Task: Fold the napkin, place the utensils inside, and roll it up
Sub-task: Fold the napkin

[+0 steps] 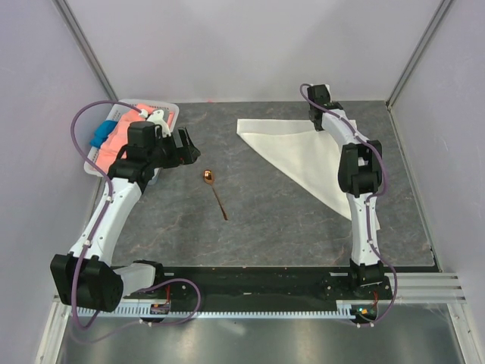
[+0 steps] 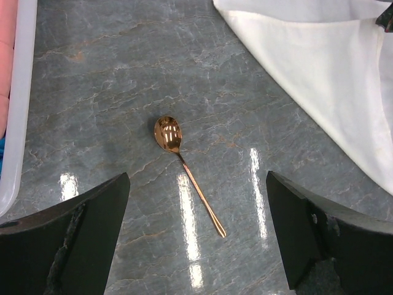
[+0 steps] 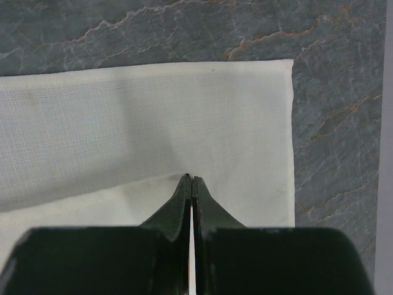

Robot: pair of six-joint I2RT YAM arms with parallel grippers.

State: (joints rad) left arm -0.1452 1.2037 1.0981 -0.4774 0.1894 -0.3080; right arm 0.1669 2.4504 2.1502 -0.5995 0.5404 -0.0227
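The off-white napkin [image 1: 303,155] lies folded into a triangle at the back right of the dark stone table; it also fills the top right of the left wrist view [image 2: 319,67]. My right gripper [image 1: 320,106] is at the napkin's far right corner. In the right wrist view it [image 3: 192,178] is shut, and the edge of the napkin's [image 3: 153,110] upper layer rises into its tips. The copper spoon [image 1: 214,191] lies bare on the table left of the napkin, bowl away from me. My left gripper [image 1: 189,149] hovers open to the spoon's left, with the spoon [image 2: 167,133] between and ahead of its jaws [image 2: 196,178].
A white bin [image 1: 163,104] holding a salmon-pink cloth [image 1: 117,136] and a blue cloth [image 1: 100,136] stands at the back left, right behind the left gripper. Its rim [image 2: 18,110] shows at the left edge of the left wrist view. Pale walls close in the table.
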